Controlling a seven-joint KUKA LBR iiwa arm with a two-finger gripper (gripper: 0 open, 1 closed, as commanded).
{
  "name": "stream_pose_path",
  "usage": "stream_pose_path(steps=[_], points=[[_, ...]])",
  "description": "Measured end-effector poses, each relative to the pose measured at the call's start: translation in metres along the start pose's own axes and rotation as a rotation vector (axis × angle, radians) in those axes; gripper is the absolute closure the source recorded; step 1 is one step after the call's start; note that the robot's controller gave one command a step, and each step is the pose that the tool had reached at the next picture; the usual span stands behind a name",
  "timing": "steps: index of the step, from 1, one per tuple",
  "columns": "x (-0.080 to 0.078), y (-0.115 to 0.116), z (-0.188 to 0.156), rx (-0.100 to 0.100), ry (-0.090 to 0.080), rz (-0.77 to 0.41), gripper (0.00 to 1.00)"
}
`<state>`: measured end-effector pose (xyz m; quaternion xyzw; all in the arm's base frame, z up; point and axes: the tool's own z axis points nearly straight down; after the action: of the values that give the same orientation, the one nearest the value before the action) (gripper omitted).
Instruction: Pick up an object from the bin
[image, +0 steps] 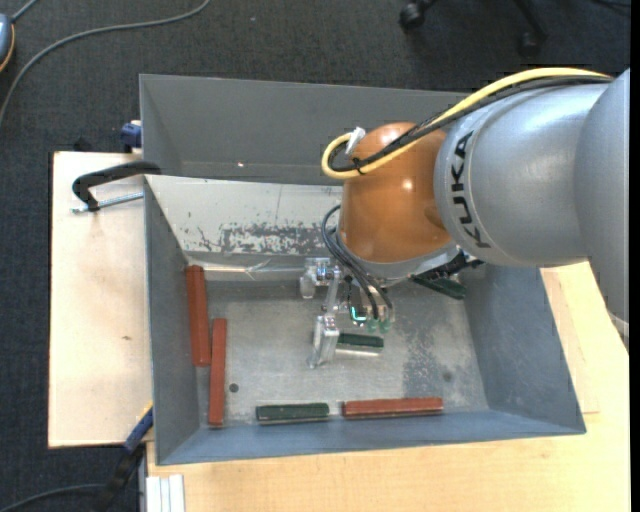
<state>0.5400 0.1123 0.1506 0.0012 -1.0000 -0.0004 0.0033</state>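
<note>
My gripper (350, 333) is low over the middle of the bin floor and is open. One silvery finger (325, 342) stands at the left, the other at the right near a small green light. A short dark green bar (360, 342) lies flat on the floor between them, close to the right finger. It rests on the floor and is not lifted.
Two red-brown bars (199, 312) (216, 370) lie along the left wall. Another dark green bar (291, 411) and a red-brown bar (392, 406) lie along the front wall. A dark green piece (440, 284) shows under the arm at the right.
</note>
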Motion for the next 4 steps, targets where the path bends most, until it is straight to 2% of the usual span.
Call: stream_pose_path(steps=[1,2,3,4], points=[[-0.022,-0.088,0.084,0.004,-0.002,-0.074,0.0],[0.003,-0.051,0.048,-0.001,-0.007,-0.136,0.0],[-0.002,-0.069,0.041,0.0,-0.012,-0.013,0.0],[0.008,-0.056,0.081,-0.001,-0.003,0.116,0.0]])
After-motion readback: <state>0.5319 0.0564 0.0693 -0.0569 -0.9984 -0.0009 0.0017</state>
